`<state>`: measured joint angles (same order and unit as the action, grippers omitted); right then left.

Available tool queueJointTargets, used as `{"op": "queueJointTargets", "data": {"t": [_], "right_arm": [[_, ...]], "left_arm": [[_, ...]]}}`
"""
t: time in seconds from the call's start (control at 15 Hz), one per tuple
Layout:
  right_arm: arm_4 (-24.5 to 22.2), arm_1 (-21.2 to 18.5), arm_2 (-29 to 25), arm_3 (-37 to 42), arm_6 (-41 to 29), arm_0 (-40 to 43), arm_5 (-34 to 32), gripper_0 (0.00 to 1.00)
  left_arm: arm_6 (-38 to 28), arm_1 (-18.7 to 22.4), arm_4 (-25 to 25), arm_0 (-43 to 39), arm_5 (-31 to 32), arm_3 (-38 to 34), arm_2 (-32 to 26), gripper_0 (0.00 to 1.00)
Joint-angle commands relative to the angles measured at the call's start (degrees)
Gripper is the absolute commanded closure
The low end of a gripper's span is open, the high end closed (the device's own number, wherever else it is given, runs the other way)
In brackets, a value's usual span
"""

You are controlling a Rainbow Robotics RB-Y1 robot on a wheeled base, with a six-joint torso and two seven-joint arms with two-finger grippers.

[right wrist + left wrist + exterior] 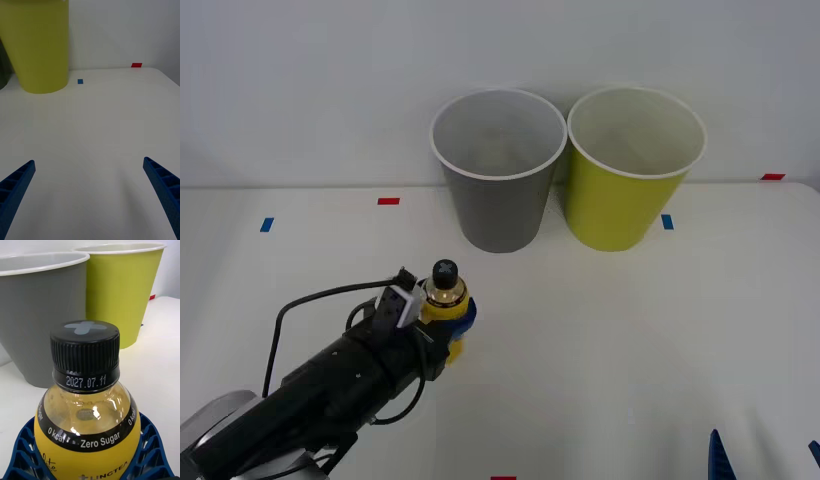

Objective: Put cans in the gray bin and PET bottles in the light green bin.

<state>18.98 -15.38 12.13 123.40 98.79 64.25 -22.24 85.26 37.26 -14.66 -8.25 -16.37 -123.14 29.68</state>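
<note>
blue ribbed fingers of the left gripper [448, 322] clamp the bottle [444, 292] around its yellow label, upright, black cap up, over the tabletop [630, 340] left of centre, toward the front edge. gray bin [498, 170] and light green bin [632, 170] stand side by side at the back edge, almost touching, green one on the right. right gripper [765, 455] sits at the front right corner, fingers spread wide, holding nothing.
</note>
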Motion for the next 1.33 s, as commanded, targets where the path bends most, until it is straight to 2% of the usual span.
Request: {"op": "queueJointTargets", "data": {"t": [0.07,0.2,0.4,0.53,0.73,1.0,1.2,1.33], "right_arm": [[0.0,0.0,0.0,0.0,0.0,0.0,0.0,0.00],[0.0,0.0,0.0,0.0,0.0,0.0,0.0,0.00],[0.0,0.0,0.0,0.0,0.0,0.0,0.0,0.00],[0.0,0.0,0.0,0.0,0.0,0.0,0.0,0.00],[0.0,0.0,0.0,0.0,0.0,0.0,0.0,0.00],[0.0,0.0,0.0,0.0,0.0,0.0,0.0,0.00],[0.0,0.0,0.0,0.0,0.0,0.0,0.0,0.00],[0.0,0.0,0.0,0.0,0.0,0.0,0.0,0.00]], "left_arm": [[0.5,0.6,-1.2,0.0,-16.4,-12.1,-4.8,1.00],[2.2,0.7,-6.8,0.6,-26.9,-18.4,-9.5,1.00],[10.9,-0.9,-17.4,3.4,-41.9,-24.2,-19.2,1.00],[16.1,-3.0,-23.4,6.4,-48.3,-24.3,-24.6,1.00],[23.5,-7.9,-31.2,15.8,-63.7,-24.3,-34.7,1.00],[23.5,-8.6,-30.3,29.0,-75.6,-24.3,-37.5,1.00],[21.3,-8.7,-29.0,36.3,-76.4,-22.3,-37.4,1.00],[11.8,-8.5,-28.0,42.5,-75.6,-18.8,-34.5,1.00]]}}
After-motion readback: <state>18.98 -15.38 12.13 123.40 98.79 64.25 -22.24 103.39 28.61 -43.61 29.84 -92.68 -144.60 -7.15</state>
